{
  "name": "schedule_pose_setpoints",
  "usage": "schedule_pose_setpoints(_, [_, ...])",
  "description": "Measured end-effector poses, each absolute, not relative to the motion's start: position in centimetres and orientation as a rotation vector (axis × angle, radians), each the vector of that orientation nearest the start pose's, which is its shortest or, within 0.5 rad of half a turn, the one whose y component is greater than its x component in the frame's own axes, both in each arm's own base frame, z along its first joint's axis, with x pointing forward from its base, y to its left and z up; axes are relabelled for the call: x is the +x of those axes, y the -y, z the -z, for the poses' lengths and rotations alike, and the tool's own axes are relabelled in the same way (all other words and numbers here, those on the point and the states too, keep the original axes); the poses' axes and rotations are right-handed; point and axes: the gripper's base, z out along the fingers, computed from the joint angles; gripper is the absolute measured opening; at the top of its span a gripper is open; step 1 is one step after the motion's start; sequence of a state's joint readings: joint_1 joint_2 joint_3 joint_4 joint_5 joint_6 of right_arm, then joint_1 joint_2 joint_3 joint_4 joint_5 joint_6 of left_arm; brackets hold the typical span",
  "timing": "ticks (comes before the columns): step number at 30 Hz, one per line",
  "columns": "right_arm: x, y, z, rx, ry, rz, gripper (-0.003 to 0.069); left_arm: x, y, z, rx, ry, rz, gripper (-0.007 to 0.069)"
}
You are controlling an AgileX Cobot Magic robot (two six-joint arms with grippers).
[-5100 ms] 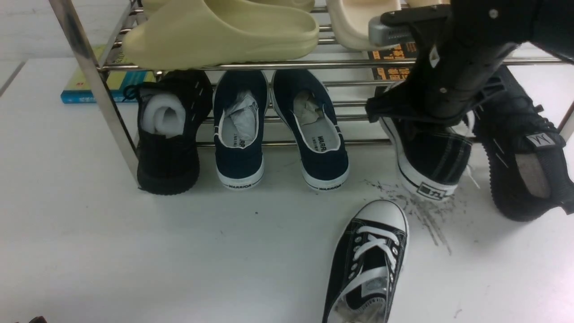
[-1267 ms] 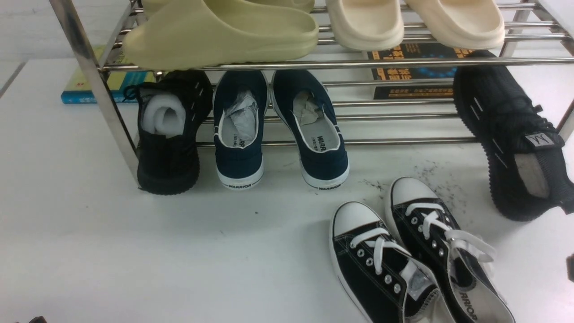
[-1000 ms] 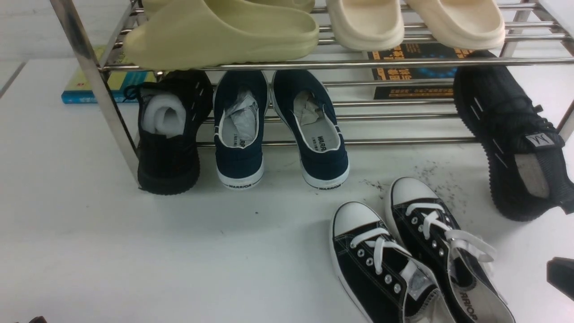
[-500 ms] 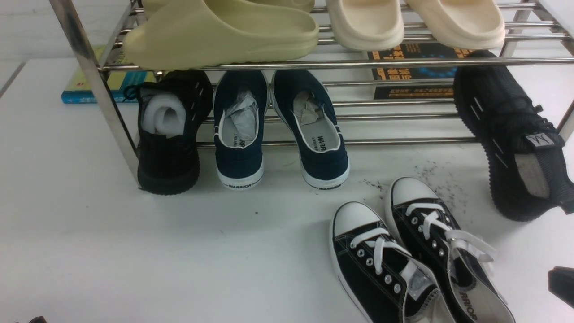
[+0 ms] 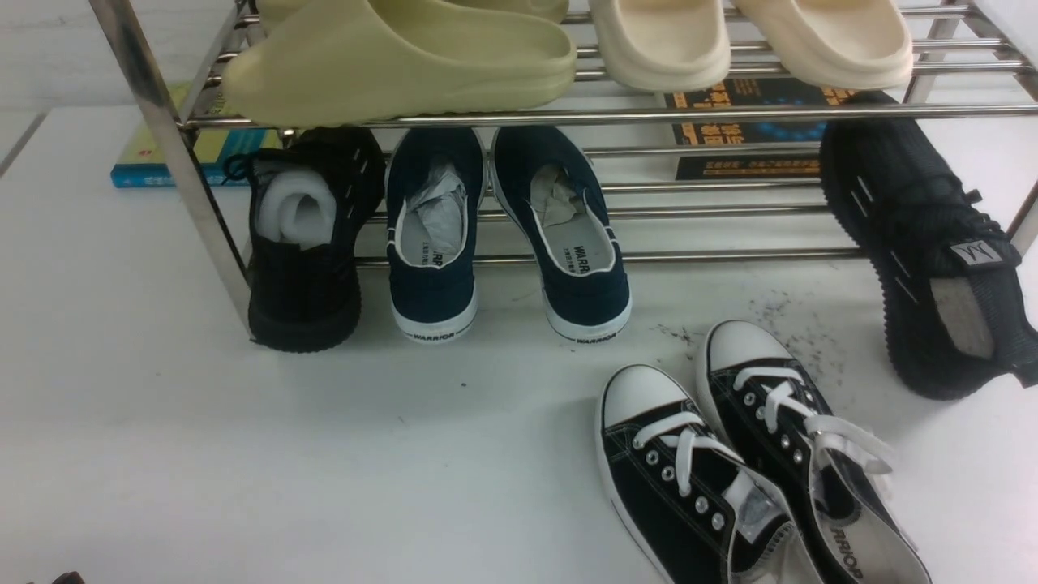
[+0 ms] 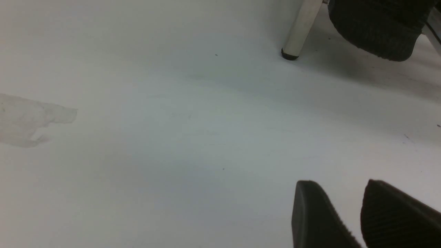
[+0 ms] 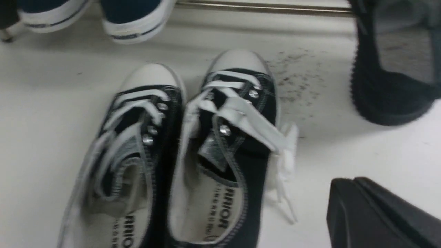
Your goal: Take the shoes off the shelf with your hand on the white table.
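1. The shoes (image 5: 754, 462) lie side by side on the table (image 5: 243, 454), off the shelf (image 5: 519, 118) and just in front of its lower tier.
2. Both toe caps point toward the shelf and the heels toward the robot; the long axes run near-to-far, slanted so that the toes lean to the robot's left (the heels run out of the front view's bottom edge).
3. The two shoes touch along their inner sides in the right wrist view; the right one sits a little farther forward, its toe among the grey scuffs (image 5: 778, 312).
4. The right shoe's loose lace (image 7: 272, 137) spills over its outer side onto the table.
5. The right gripper (image 7: 379, 213) is clenched on nothing: its black fingers meet with no gap, hovering beside the right shoe's heel, apart from it. It does not show in the front view.
6. The left gripper (image 6: 344, 213) has a narrow gap between its two fingers and holds nothing; it hangs low over bare table near the shelf's left post (image 6: 299, 31).
7. The navy slip-ons (image 5: 507, 235) and black knit sneakers (image 5: 924, 251) sit on the lower tier, heels toward the robot; foam slides (image 5: 405, 61) lie on the upper tier.
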State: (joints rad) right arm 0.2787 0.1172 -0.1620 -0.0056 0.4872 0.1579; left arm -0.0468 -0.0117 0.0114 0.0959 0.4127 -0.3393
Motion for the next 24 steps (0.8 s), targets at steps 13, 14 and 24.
schedule_pose_setpoints(13, [4.9,-0.7,-17.5,-0.06,-1.933,-0.075,0.0007,5.1,-0.1,-17.3,-0.22,-1.885,0.167,0.0242])
schedule_pose_setpoints(14, [4.9,-0.7,-17.4,-0.06,-1.925,-0.073,0.0009,5.1,-0.1,-17.3,-0.22,-1.885,0.167,0.0242])
schedule_pose_setpoints(24, [5.1,-1.0,-17.4,-0.081,-1.891,-0.152,0.0014,5.1,-0.1,-17.3,-0.22,-1.885,0.167,0.0242])
